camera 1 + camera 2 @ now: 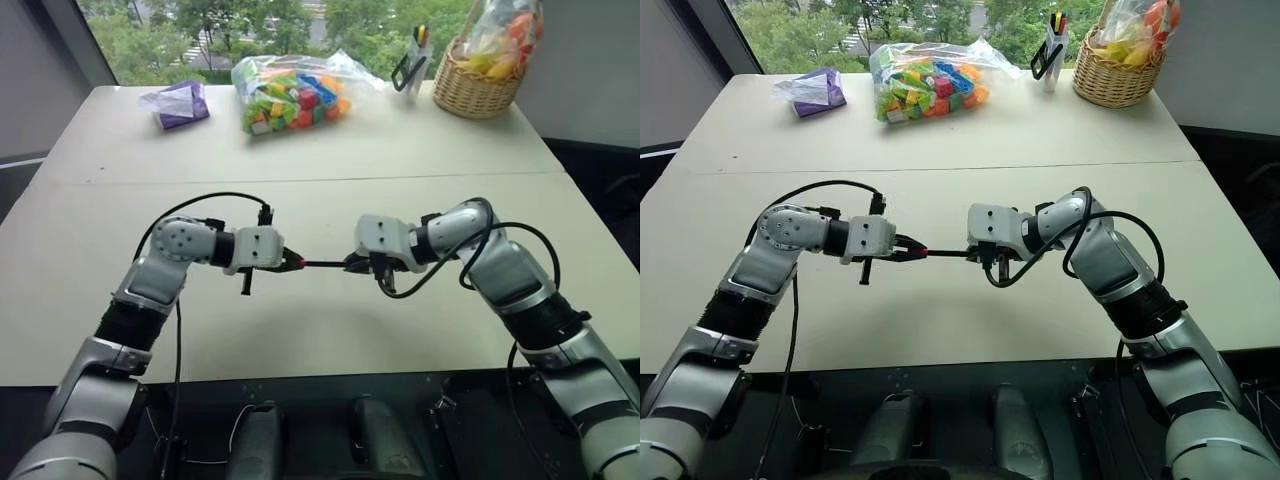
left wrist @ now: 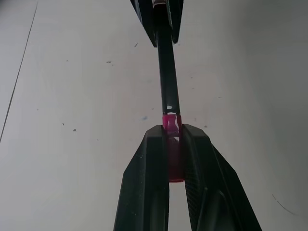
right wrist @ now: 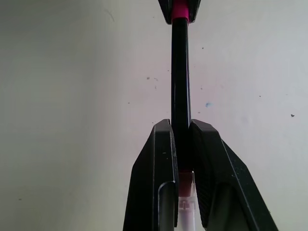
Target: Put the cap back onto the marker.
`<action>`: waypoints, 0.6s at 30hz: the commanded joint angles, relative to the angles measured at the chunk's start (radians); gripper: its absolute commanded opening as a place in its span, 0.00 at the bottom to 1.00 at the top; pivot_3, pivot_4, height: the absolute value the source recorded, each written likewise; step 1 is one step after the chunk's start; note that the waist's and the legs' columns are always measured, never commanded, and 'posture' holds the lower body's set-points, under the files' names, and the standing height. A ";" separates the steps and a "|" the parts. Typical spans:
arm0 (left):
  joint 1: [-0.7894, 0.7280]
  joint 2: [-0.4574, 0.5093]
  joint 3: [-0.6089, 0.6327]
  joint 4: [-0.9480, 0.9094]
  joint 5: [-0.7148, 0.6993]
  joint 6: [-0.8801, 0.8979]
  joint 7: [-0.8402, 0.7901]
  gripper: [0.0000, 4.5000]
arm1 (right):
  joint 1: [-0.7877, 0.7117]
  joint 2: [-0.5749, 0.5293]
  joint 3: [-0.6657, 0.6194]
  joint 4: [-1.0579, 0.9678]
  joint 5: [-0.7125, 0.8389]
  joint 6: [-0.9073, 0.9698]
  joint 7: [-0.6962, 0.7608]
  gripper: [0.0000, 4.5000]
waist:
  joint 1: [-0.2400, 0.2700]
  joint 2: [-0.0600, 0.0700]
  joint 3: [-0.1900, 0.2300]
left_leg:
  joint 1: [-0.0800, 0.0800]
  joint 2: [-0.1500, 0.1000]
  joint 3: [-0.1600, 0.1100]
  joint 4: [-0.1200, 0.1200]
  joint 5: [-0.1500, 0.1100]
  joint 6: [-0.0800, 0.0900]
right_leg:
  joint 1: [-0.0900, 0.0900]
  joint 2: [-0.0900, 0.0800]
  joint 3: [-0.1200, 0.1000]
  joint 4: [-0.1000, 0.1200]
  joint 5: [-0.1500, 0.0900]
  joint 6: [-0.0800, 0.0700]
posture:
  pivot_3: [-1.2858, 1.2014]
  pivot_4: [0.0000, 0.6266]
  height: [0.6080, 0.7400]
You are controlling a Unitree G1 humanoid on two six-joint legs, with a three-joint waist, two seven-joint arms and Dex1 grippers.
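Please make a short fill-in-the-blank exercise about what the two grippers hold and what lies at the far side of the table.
1. The left gripper is shut on the red ____.
2. The right gripper is shut on the black ____.
3. The wicker basket stands in the table's far ____ corner.

Missing words: cap; marker; right

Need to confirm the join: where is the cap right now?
The cap sits pinched between the left gripper's fingers, on the end of the marker, which the right gripper holds above the table, front centre.
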 commanded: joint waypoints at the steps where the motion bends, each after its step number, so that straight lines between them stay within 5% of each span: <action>1: -0.040 -0.012 -0.032 -0.052 0.019 -0.003 0.015 0.00 | -0.032 0.035 0.029 -0.062 0.025 -0.046 0.019 0.01 | 0.000 0.000 0.000 | 0.000 0.000 0.000 0.000 0.000 0.000 | 0.000 0.000 0.000 0.000 0.000 0.000 | 0.52 0.24 1.00; 18: -0.036 -0.003 -0.065 -0.109 0.024 0.102 -0.001 0.00 | -0.060 0.079 0.040 -0.091 0.019 -0.007 0.007 0.01 | 0.000 0.000 0.000 | 0.000 0.000 0.000 0.000 0.000 0.000 | 0.000 0.000 0.000 0.000 0.000 0.000 | 0.52 0.24 1.00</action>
